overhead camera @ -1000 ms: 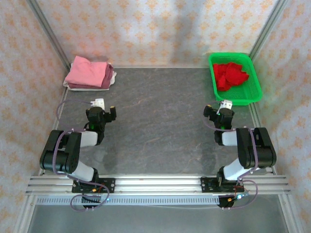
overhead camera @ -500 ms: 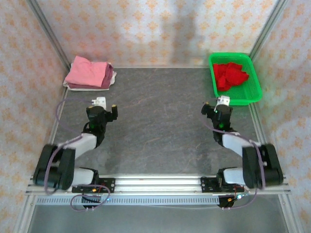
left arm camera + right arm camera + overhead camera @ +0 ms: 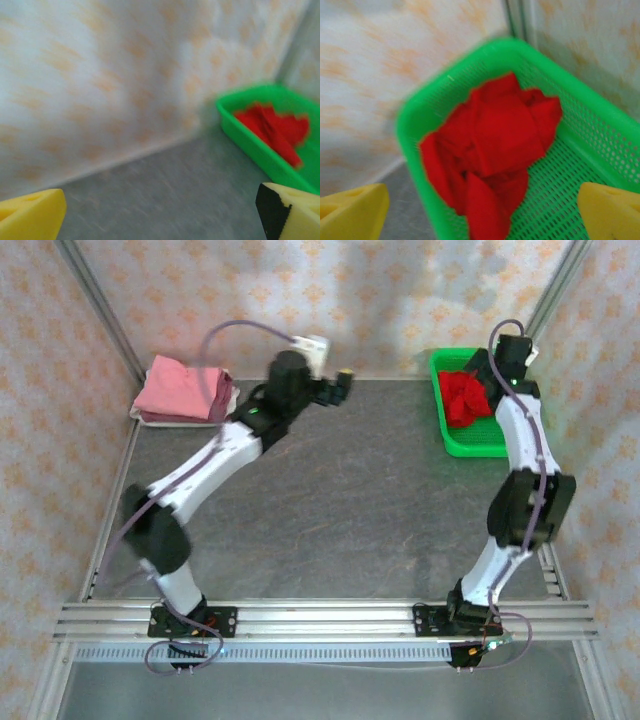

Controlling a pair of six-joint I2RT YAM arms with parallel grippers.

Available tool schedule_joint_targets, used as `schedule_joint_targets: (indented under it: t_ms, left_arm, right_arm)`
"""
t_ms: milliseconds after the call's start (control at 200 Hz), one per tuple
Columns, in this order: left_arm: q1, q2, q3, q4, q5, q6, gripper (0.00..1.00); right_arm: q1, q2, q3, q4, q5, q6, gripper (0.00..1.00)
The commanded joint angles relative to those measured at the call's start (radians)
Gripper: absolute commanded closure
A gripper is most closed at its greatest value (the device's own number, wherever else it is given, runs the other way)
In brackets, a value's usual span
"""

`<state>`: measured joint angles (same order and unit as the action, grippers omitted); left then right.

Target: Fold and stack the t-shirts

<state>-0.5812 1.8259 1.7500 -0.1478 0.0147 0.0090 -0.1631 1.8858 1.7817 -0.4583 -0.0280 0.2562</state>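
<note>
Shirts first: the folded t-shirts sat in a neat stack at the far left corner of the grey table, light pink on top, with mauve and whitish edges peeking out beneath. Just right of that pile the left arm was stretched long toward the back wall. The left gripper hung above the tabletop close to that wall, its yellow fingertips spread wide with nothing between them (its wrist camera was blurred, but the gap was plain enough). Over on the right, the green mesh basket stood in the far right corner. The red t-shirt lay crumpled inside it, bunched toward the basket's far left part. The right arm rose tall from its base. The right gripper hovered over the basket, directly above the red cloth, jaws fully apart and empty, not touching the shirt as far as I could see.
</note>
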Motion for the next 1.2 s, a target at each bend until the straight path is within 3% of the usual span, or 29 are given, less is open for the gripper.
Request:
schedule_joint_targets:
  t_ms: [0, 180, 335, 435, 505, 545, 671, 936, 1111, 1196]
  left_arm:
    - [-0.062, 0.211, 0.200, -0.311, 0.117, 0.027, 0.01]
    - [-0.123, 0.356, 0.348, -0.314, 0.163, 0.004, 0.00]
    - [-0.133, 0.307, 0.247, -0.265, 0.148, -0.017, 0.01]
    - [-0.132, 0.234, 0.132, -0.211, 0.138, -0.031, 0.01]
    - [-0.132, 0.180, 0.055, -0.164, 0.131, -0.044, 0.01]
    - [-0.132, 0.145, 0.003, -0.129, 0.128, -0.056, 0.01]
    - [-0.132, 0.037, -0.091, -0.044, 0.150, -0.087, 0.01]
    - [-0.132, -0.215, -0.253, 0.146, 0.155, -0.103, 0.00]
    - [-0.132, -0.393, -0.339, 0.207, 0.125, -0.068, 0.00]
    - [-0.131, -0.462, -0.371, 0.217, 0.135, -0.030, 0.00]
  right_arm:
    - [-0.035, 0.199, 0.211, -0.321, -0.069, 0.018, 0.04]
    - [-0.049, 0.561, 0.656, -0.544, -0.192, 0.008, 0.04]
    - [-0.048, 0.690, 0.777, -0.530, -0.290, 0.045, 0.24]
    - [-0.049, 0.700, 0.768, -0.490, -0.292, 0.063, 0.56]
    - [-0.048, 0.696, 0.770, -0.475, -0.293, 0.069, 0.91]
    - [-0.048, 0.685, 0.774, -0.470, -0.297, 0.070, 1.00]
    - [-0.044, 0.580, 0.752, -0.473, -0.270, 0.066, 1.00]
    - [0.030, 0.100, 0.510, -0.340, -0.119, 0.015, 1.00]
    - [0.179, -0.123, 0.514, -0.340, 0.068, -0.129, 1.00]
    - [0.299, -0.199, 0.529, -0.321, 0.151, -0.227, 1.00]
